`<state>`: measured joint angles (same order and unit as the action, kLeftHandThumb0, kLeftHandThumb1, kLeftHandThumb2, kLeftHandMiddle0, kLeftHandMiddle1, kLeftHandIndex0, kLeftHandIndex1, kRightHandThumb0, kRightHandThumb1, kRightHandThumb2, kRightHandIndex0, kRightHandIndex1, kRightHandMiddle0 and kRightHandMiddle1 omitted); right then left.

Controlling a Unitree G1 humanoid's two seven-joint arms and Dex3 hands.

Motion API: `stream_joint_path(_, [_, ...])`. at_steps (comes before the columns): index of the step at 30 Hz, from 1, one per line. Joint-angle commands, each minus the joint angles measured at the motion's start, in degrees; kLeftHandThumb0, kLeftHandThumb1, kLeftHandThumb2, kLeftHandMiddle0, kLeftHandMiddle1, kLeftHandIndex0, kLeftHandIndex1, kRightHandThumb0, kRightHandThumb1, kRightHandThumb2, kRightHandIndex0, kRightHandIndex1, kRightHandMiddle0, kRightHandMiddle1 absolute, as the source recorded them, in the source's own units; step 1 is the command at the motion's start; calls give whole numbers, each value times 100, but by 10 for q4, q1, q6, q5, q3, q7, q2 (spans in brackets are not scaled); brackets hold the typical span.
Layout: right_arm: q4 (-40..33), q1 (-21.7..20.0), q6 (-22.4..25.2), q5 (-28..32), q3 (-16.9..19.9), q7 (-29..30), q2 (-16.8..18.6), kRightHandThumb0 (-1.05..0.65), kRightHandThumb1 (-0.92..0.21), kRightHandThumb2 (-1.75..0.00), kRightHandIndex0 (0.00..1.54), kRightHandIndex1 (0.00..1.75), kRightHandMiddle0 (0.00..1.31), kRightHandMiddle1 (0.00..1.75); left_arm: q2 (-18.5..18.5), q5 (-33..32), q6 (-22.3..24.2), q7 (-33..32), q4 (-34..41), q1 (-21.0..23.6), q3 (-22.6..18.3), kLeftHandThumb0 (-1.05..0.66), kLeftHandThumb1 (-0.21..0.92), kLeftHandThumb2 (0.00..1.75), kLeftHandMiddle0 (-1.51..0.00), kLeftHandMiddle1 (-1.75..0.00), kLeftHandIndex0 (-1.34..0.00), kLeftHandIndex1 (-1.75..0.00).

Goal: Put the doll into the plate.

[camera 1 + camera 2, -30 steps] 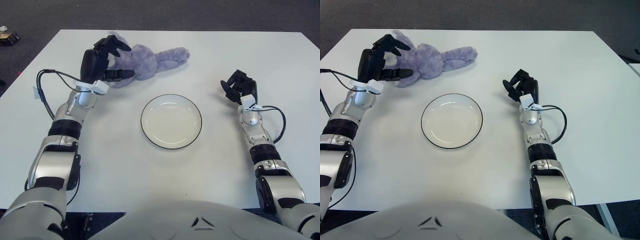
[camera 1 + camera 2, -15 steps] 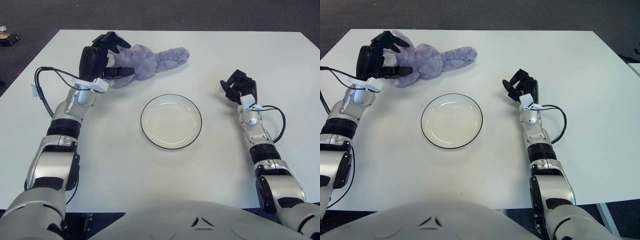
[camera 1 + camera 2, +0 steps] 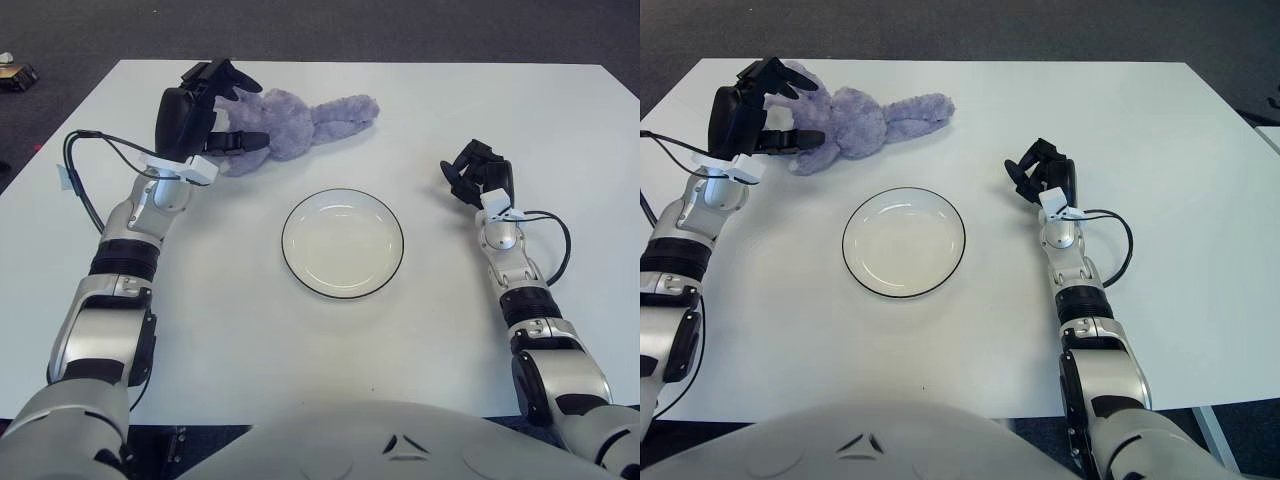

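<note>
Left eye view gives me the white bench (image 3: pixel 420 110) with the doll (image 3: pixel 295 120) lying at its far left, a purple plush rabbit stretched on its side with its long ears pointing right. I can read no brand, label or writing on anything here.

My left robot hand (image 3: pixel 205 115) is at the doll's left end. Its palm is raised and faces the plush, the upper fingers (image 3: pixel 232 78) are spread above the doll's left end, and one lower finger reaches out along the doll's near edge. The fingers look spread around that end rather than clamped on it, and the doll lies flat on the bench; I count the hand as open, though I cannot tell whether any finger touches the plush. The left forearm runs down and left from the wrist, with a black cable (image 3: pixel 85 160) looping off it.

The plate (image 3: pixel 343 243), white with a dark rim, sits mid-bench, nearer me than the doll and to its right, well apart from it. The doll is not in the plate.

My right robot hand (image 3: pixel 476 175) shows to the right of the plate, well apart from it, palm facing left at the end of an upright forearm, its dark fingers curled in and holding nothing.
</note>
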<state>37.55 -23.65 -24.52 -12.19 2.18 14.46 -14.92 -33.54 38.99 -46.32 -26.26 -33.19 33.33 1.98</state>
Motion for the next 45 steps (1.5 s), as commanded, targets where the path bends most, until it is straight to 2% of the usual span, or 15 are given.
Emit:
stream_joint_path(1, [28, 32, 1, 3, -3, -8, 5, -40, -92, -46, 93, 175, 75, 175, -29, 29, 12, -11, 13, 3, 9, -46, 92, 18, -44, -74, -41, -92])
stream_joint_path(5, [33, 30, -2, 4, -1, -12, 3, -40, -92, -46, 93, 175, 75, 175, -47, 31, 33, 14, 16, 7, 15, -63, 92, 8, -49, -45, -43, -58])
stream_joint_path(11, [38, 28, -4, 4, 0, -14, 2, -40, -92, -47, 92, 175, 75, 175, -53, 26, 50, 26, 17, 10, 24, -68, 92, 1, -57, -20, -45, -41])
stream_joint_path(15, [40, 27, -6, 4, 0, -15, 2, -40, -92, -47, 92, 175, 75, 175, -56, 30, 64, 26, 16, 13, 30, -68, 92, 0, -59, -15, -46, -38])
stream_joint_path(17, [42, 26, -6, 4, -1, -17, 1, -39, -92, -47, 92, 175, 74, 175, -59, 40, 81, 27, 11, 18, 35, -67, 86, 0, -58, -9, -47, -33])
stream_joint_path(27, [47, 23, -10, 4, 0, -18, 0, -39, -92, -47, 92, 175, 74, 175, -66, 41, 98, 24, 11, 21, 48, -66, 83, 0, -57, -2, -49, -27])
stream_joint_path(31, [51, 24, -15, 5, 0, -22, -2, -39, -92, -47, 91, 175, 74, 175, -76, 60, 122, 45, -8, 38, 66, -68, 81, 0, -52, 0, -47, -22])
stream_joint_path(40, [52, 24, -16, 6, 1, -24, -3, -38, -92, -48, 91, 175, 74, 175, -80, 56, 128, 46, -23, 51, 82, -69, 80, 0, -49, 0, -49, -13])
stream_joint_path(42, [50, 25, -16, 6, 1, -25, -4, -38, -92, -48, 91, 175, 74, 175, -85, 62, 117, 62, -88, 90, 101, -70, 80, 0, -47, 0, -48, -11])
stream_joint_path(45, [49, 25, -15, 6, 1, -26, -5, -38, -92, -48, 91, 175, 74, 175, -88, 64, 108, 70, -130, 116, 116, -72, 80, 0, -45, 0, -46, -9])
